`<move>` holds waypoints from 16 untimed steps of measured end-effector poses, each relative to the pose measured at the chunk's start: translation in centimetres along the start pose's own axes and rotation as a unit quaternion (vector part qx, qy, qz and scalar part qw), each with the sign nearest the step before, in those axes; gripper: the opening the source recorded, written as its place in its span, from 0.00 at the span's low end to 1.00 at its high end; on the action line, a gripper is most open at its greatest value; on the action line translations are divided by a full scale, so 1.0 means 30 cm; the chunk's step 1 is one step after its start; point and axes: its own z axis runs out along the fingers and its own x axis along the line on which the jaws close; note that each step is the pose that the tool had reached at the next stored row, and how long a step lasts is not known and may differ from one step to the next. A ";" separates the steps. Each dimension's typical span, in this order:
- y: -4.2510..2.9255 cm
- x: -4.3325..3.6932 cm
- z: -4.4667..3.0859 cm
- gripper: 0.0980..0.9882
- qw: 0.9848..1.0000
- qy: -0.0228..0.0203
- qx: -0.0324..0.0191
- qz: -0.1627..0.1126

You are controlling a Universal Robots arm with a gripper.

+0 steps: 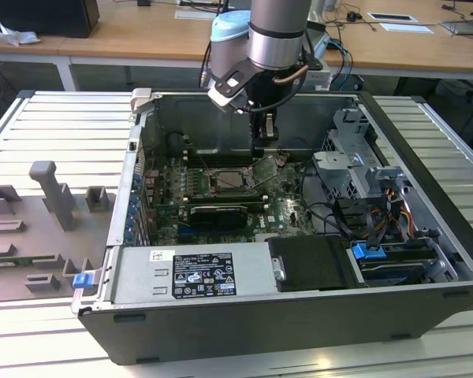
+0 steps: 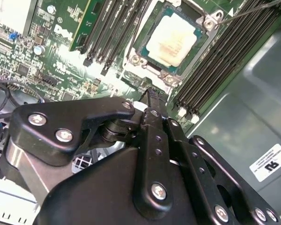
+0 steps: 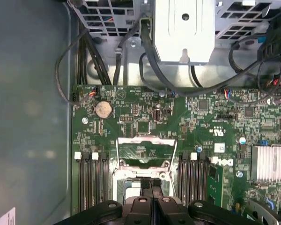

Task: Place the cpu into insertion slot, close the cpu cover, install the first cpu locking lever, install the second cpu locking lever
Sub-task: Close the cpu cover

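The cpu [image 2: 174,40], a pale square chip, lies flat in the insertion slot [image 2: 139,55] on the green board. The cpu cover [image 3: 145,151], a silvery frame with a cut-out centre, is swung open and stands back from the slot; in the exterior view the cover [image 1: 266,168] tilts up on the slot's [image 1: 232,180] right. A thin wire lever [image 2: 253,7] sticks up beside the slot. My gripper [image 1: 263,146] hangs above the right edge of the slot, near the raised cover. Its fingers [image 3: 159,190] are shut together with nothing between them [image 2: 150,93].
Long black memory slots [image 2: 225,51] flank the socket on both sides. A grey drive cage [image 1: 355,169] and cable bundles [image 1: 394,209] fill the case's right part. The case walls [image 1: 142,142] surround the board. A grey fixture plate [image 1: 39,228] lies at the exterior view's left.
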 end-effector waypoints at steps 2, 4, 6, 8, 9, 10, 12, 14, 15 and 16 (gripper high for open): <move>0.006 0.000 0.000 0.01 1.000 0.000 0.000 0.000; 0.011 0.000 0.000 0.01 1.000 0.000 0.000 0.000; 0.014 0.000 0.000 0.01 1.000 0.000 0.000 0.000; 0.022 0.000 0.000 0.01 1.000 0.000 0.000 0.000; 0.028 -0.001 0.000 0.01 1.000 0.001 0.000 0.000; 0.030 -0.001 0.000 0.01 1.000 0.006 0.000 -0.001; 0.031 0.000 0.002 0.01 1.000 0.009 -0.004 -0.001; 0.033 -0.001 0.003 0.01 1.000 0.009 -0.018 -0.002; 0.035 -0.001 0.005 0.01 1.000 0.009 -0.019 -0.002; 0.037 -0.001 0.006 0.01 1.000 0.009 -0.019 -0.002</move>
